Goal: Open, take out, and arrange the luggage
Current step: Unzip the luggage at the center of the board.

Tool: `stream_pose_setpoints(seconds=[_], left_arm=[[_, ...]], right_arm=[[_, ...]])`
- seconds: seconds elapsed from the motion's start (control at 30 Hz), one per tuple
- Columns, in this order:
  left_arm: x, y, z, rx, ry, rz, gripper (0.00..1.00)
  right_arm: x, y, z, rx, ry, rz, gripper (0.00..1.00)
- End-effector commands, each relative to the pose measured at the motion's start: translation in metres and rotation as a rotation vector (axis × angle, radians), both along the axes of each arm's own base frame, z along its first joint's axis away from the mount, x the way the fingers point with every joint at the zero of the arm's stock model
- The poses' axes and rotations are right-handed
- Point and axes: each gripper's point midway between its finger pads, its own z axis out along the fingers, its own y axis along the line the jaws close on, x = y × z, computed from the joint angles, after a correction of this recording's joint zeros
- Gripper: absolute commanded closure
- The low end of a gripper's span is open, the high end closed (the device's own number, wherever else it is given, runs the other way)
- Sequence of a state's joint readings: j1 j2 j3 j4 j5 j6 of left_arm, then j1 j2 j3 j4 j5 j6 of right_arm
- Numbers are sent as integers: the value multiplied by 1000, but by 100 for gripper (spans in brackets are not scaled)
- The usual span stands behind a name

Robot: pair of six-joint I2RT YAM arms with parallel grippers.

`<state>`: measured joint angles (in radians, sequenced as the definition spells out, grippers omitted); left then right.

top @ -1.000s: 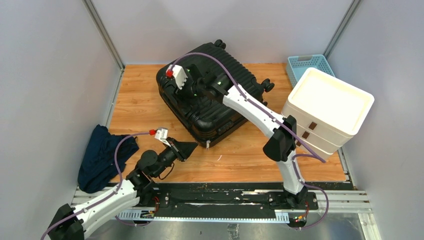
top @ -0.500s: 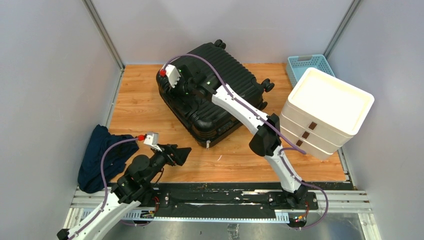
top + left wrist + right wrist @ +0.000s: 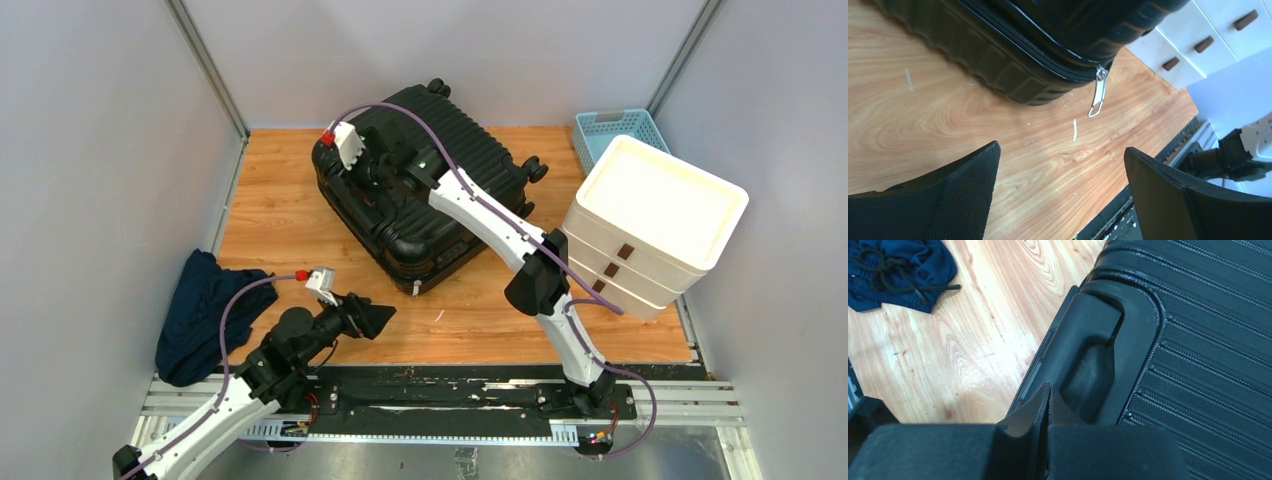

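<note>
The luggage (image 3: 470, 140), a big black ribbed suitcase, lies closed on the wooden floor, tilted diagonally. Its silver zipper pull (image 3: 1096, 96) hangs at the near corner (image 3: 415, 287). My left gripper (image 3: 375, 320) hovers low over bare wood just in front of that corner, jaws wide open with nothing between them (image 3: 1060, 150). My right gripper (image 3: 378, 185) reaches over the suitcase's left top edge. In the right wrist view its jaws are shut (image 3: 1048, 390), empty, with the tips at the moulded handle recess (image 3: 1098, 350).
A dark blue garment (image 3: 205, 310) lies crumpled at the left floor edge. A white stacked drawer unit (image 3: 650, 230) stands at the right, with a light-blue mesh basket (image 3: 610, 130) behind it. Grey walls enclose the floor on three sides.
My left gripper opened wide and shifted a little along the near floor. The right gripper slid left over the suitcase top, then closed its jaws.
</note>
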<state>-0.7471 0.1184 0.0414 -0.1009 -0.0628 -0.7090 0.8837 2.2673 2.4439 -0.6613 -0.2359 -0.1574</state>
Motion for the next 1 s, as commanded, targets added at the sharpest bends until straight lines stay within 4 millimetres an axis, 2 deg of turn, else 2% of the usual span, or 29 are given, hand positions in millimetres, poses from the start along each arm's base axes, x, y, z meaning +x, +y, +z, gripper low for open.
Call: stream_pose_setpoints(seconds=[0.0, 0.1, 0.27, 0.4, 0.53, 0.67, 0.83, 0.93, 0.97], left_arm=[[-2, -19, 6, -94, -54, -83, 4], [4, -19, 5, -72, -69, -67, 4], [11, -26, -4, -62, -30, -65, 7], [15, -30, -9, -78, 7, -52, 12], [20, -35, 0, -111, -18, -51, 18], [21, -44, 4, -115, -14, -86, 21], [21, -51, -3, -115, 17, -110, 21], [21, -57, -5, -132, 29, -129, 29], [26, -63, 6, -154, 14, -137, 31]], right_arm=[[-20, -11, -21, -78, 69, 42, 99], [-23, -9, -13, -51, 84, 48, 100], [-26, -6, -14, -40, 102, 64, 99], [-32, -6, -5, -22, 104, 90, 89], [-40, -8, 9, -7, 98, 128, 77], [-60, -13, 23, 12, 108, 229, 71], [-79, -32, 40, 8, 101, 315, 65], [-91, -48, 42, 0, 104, 358, 64], [-94, -54, 44, -3, 99, 366, 64]])
